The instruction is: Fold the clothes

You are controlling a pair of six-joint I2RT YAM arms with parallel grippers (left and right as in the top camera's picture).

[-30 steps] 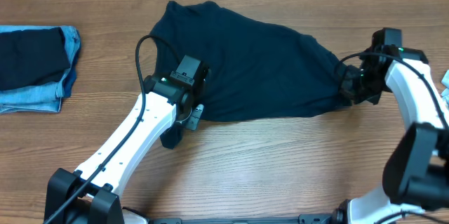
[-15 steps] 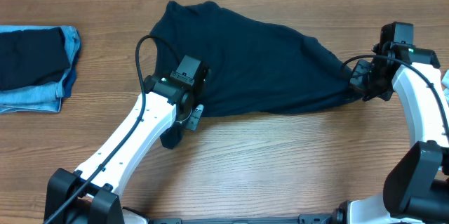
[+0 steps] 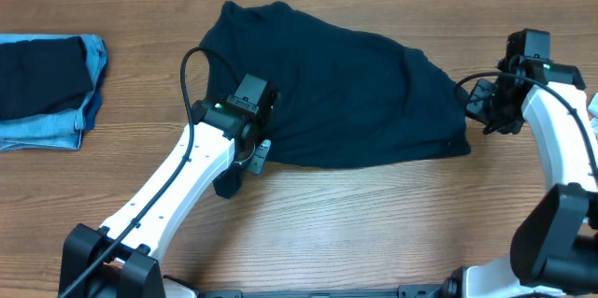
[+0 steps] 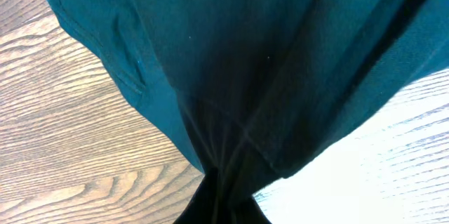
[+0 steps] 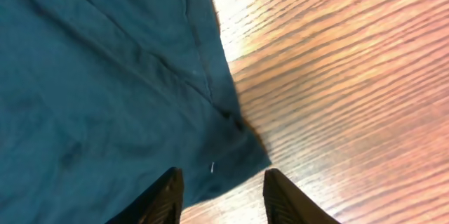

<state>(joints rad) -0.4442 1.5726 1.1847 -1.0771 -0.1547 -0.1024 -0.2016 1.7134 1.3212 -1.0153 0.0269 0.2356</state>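
From overhead, the navy shirt sprawls across the table from 11 to 3 o'clock, probably drawn out to flatten it. The left end effector sits on its 7 o'clock edge, the right end effector is just off its 3 o'clock corner, and the folded navy and denim pieces lie at 9 o'clock. Left wrist: the cloth gathers into a tight pinch at 6 o'clock (clamped there, seemingly anchoring the shirt). Right wrist: the fingers stand apart, gripping nothing, with the hem corner lying flat ahead. No label or writing is readable.
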